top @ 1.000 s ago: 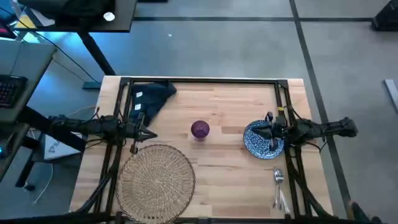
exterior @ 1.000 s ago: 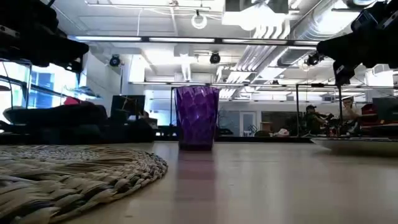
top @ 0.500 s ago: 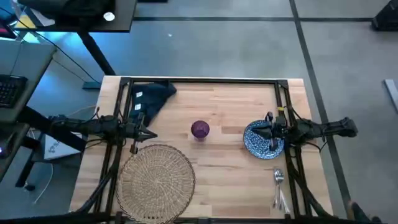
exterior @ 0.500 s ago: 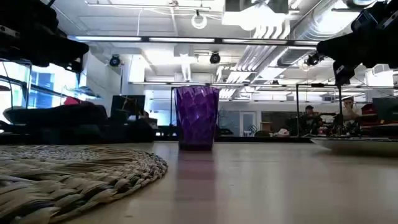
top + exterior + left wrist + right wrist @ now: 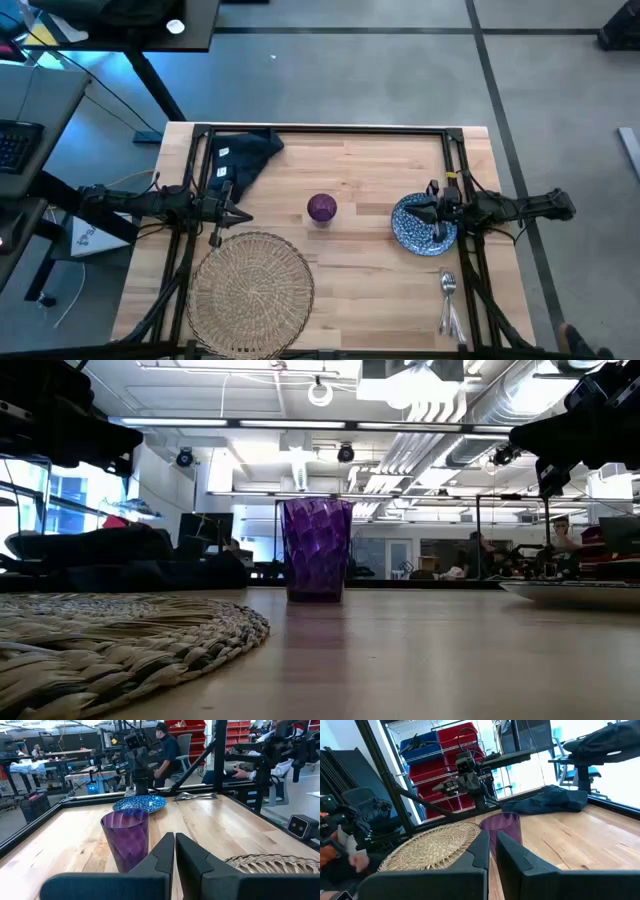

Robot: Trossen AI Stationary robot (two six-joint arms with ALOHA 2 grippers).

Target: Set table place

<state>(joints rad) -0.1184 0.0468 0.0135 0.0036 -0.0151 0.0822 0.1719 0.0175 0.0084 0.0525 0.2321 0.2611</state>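
The main risk I see is the right gripper [image 5: 432, 211], fingers pressed together above the blue-white speckled plate [image 5: 420, 228], nudging it toward the silver cutlery [image 5: 448, 300] at 5 o'clock when it descends. The left gripper [image 5: 240, 214], likewise pressed together, hovers by the round woven wicker mat [image 5: 250, 285] at 7 o'clock. The small purple faceted cup [image 5: 321, 208] stands upright mid-tabletop [image 5: 370, 290]; the dark navy cloth napkin [image 5: 243, 155] lies crumpled at 11 o'clock.
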